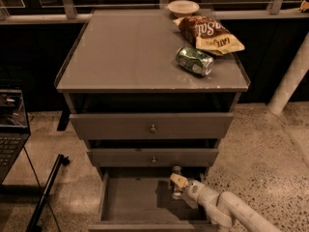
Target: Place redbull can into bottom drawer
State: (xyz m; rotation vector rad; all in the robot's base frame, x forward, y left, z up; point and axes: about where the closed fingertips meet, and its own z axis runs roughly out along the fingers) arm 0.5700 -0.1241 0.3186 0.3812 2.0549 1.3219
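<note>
The bottom drawer [130, 200] of the grey cabinet is pulled open, a shallow tray with a flat floor. The slim redbull can [176, 171] stands upright inside it, at the back right, just under the middle drawer's front. My gripper [177, 183] reaches in from the lower right on its white arm and is shut on the redbull can. The fingers [178, 180] cover the can's middle, so only its top and base show. I cannot tell whether the can's base rests on the drawer floor.
The two upper drawers with knobs [152, 128] are slightly open. On the cabinet top lie a fatter green can [194, 60] on its side, a chip bag [210, 34] and a white bowl [183, 7]. A laptop [10, 129] and a black pole [46, 192] stand left, a white pillar [289, 81] right.
</note>
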